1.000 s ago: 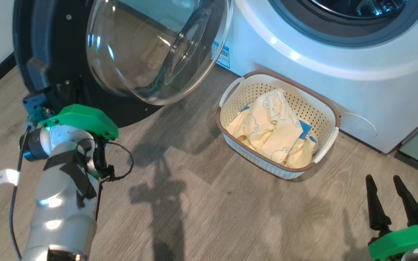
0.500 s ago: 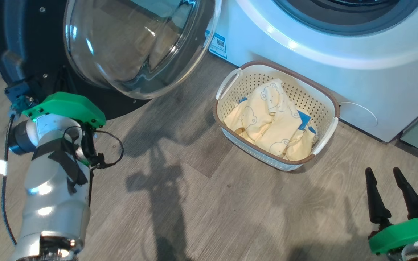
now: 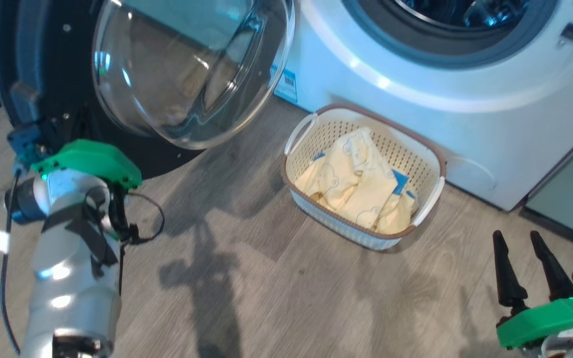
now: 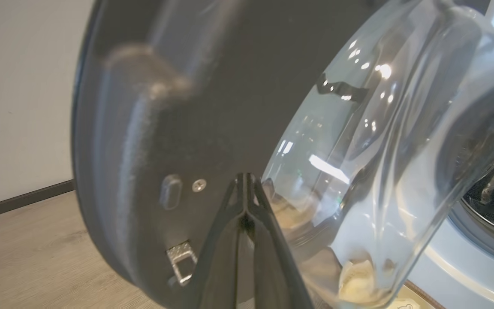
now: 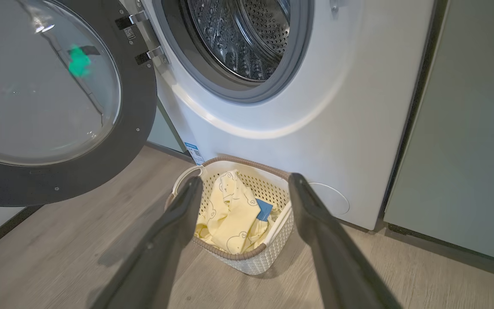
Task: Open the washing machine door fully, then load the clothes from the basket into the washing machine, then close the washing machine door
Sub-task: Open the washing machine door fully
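One washing machine door [image 3: 167, 84] stood open, left of one basket [image 3: 346, 231] holding the clothes [image 3: 361, 184] before the washing machine [image 3: 416, 79]. The left gripper [image 4: 245, 180] had its two fingers clenched by the door; the right gripper [image 3: 515, 237] had its two released.

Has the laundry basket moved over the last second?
No. The basket sits just as close to the blue label sticker on the washing machine as before; only the camera shifted.

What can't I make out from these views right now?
- Left wrist view: whether the shut left gripper touches the washing machine door; the picture is blurred there.
- Head view: most of the drum of the washing machine, cut by the top edge.
- Head and right wrist views: the basket floor, covered by the clothes.
- Head view: the blue label print, too small.
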`<state>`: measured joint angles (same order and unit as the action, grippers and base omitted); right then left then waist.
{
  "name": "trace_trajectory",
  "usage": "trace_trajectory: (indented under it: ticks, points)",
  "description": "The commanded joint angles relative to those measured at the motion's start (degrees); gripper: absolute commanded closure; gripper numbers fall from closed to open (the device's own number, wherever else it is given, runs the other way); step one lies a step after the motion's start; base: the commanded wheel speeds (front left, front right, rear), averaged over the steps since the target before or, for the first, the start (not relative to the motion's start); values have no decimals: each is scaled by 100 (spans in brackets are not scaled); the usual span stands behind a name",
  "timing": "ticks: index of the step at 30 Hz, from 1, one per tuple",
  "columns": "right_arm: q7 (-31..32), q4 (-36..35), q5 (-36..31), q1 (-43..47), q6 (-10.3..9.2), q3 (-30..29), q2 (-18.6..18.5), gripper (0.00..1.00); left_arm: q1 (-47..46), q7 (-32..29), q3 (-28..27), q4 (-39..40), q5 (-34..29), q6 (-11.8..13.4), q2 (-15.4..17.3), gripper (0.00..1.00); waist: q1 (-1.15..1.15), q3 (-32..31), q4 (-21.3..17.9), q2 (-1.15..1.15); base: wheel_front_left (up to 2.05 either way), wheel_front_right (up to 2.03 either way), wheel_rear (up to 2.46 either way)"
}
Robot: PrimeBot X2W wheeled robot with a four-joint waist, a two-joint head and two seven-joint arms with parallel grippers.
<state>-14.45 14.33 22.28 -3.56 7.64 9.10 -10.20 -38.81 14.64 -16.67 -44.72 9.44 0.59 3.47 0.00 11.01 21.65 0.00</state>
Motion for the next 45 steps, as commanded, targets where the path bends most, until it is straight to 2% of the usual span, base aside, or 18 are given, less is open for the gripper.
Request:
trace_trajectory:
  ticks: [1, 13, 25, 26, 27, 30, 32, 33, 34, 35, 45]
  points:
    - [-55, -139, 47, 44, -15, 87, -11, 0, 45, 36, -168, 228, -83, -50, 253, 100, 0, -170, -63, 0, 0, 0, 0]
    - [-55, -101, 80, 396, -15, 90, 231, 0, 1034, 36, -171, 828, -301, -348, 179, 100, 0, -916, -523, 0, 0, 0, 0]
    - [-55, -155, 49, 568, -15, 10, 353, 0, 2014, 36, -68, 1449, -410, -578, 213, 100, 0, -1220, -1273, 0, 0, 0, 0]
    - [-55, -156, 48, 578, -15, 5, 355, 0, 2073, 36, -61, 1500, -407, -592, 207, 85, 0, -1239, -1334, 0, 0, 0, 0]
    - [-55, -157, 46, 590, -15, 3, 355, 0, 2138, 36, -48, 1559, -412, -601, 196, 75, 0, -1260, -1398, 0, 0, 0, 0]
    - [-55, -161, 40, 622, -15, -8, 355, 0, 2331, 36, 7, 1699, -407, -635, 158, 56, 0, -1316, -1582, 0, 0, 0, 0]
    - [-55, -168, 38, 630, -15, -11, 353, 0, 2447, 36, 70, 1750, -379, -661, 120, 52, 0, -1341, -1704, 0, 0, 0, 0]
    - [-55, -171, 35, 631, -15, -2, 349, 0, 2493, 36, 103, 1772, -375, -673, 110, 40, 0, -1353, -1768, 0, 0, 0, 0]
    - [-55, -174, 32, 633, -15, 3, 344, 0, 2533, 36, 148, 1793, -378, -686, 101, 8, 0, -1366, -1830, 0, 0, 0, 0]
    - [-55, -175, 32, 633, -15, 6, 337, 0, 2576, 36, 198, 1818, -382, -699, 90, 0, 0, -1376, -1891, 0, 0, 0, 0]
    - [-55, -246, -1, 647, -15, -54, 293, 0, 2710, 36, 587, 2030, -353, -774, 74, 0, 0, -1400, -2362, 0, 0, 0, 0]
